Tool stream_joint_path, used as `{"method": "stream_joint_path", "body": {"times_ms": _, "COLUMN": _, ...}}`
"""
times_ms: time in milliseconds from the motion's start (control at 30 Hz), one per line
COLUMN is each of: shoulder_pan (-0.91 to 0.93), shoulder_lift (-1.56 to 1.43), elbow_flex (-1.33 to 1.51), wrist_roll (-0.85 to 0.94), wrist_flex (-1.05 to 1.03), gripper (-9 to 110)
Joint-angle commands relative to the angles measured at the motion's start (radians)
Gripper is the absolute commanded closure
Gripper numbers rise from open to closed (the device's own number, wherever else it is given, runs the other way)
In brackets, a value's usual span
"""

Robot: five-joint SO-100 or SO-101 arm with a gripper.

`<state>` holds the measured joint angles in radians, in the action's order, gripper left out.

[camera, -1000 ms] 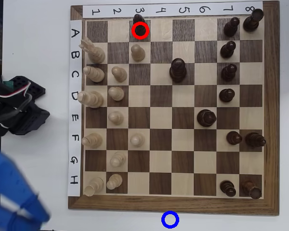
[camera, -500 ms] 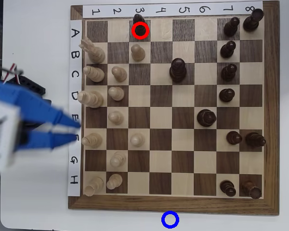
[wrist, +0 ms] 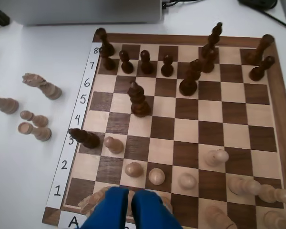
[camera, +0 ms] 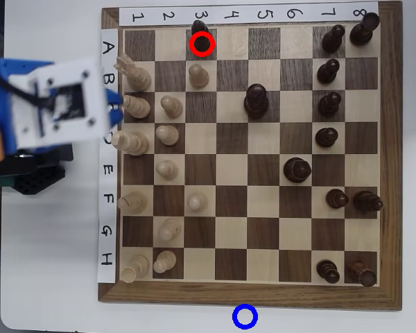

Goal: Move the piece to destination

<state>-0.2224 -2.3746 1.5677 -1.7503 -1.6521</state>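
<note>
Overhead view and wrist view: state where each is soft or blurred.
Overhead view: the gripper and its white housing look smeared, while the dark bishop in the red ring is crisp. Wrist view: the gripper at the bottom edge is soft; the board is sharp.

Bishop (camera: pixel 202 44) on board (camera: pixel 249 295), ring (camera: pixel 245 316) seemingly below
</note>
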Motion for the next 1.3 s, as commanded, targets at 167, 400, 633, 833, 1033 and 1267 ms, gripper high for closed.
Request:
{"method": "stream_joint_path", "body": {"times_ms": 167, "shoulder_pan": -0.276, "shoulder_lift": -0.031, "elbow_flex": 0.348, "wrist_roll": -0.331, "wrist_flex": 0.362, "gripper": 88}}
{"method": "stream_joint_path", "body": {"times_ms": 400, "shoulder_pan": -0.350, "shoulder_lift": -0.009, "elbow_flex": 0.500, "wrist_roll": -0.348, "wrist_flex": 0.557, "gripper": 81}}
{"method": "stream_joint_path", "body": {"times_ms": 633, "shoulder_pan": -0.403, "shoulder_lift": -0.005, "elbow_flex": 0.601, "wrist_roll": -0.348, "wrist_flex": 0.704, "gripper": 76}}
{"method": "stream_joint_path", "body": {"times_ms": 833, "shoulder_pan": -0.431, "shoulder_lift": 0.006, "elbow_flex": 0.650, "wrist_roll": -0.333, "wrist_flex": 0.824, "gripper": 74}}
{"method": "stream_joint_path", "body": {"times_ms": 1033, "shoulder_pan": -0.457, "shoulder_lift": 0.049, "elbow_flex": 0.695, "wrist_roll": -0.318, "wrist_flex": 0.919, "gripper": 74}}
{"method": "stream_joint_path", "body": {"times_ms": 1267, "shoulder_pan": -0.482, "shoulder_lift": 0.137, "elbow_flex": 0.701, "wrist_roll": -0.288, "wrist_flex": 1.022, "gripper": 74}}
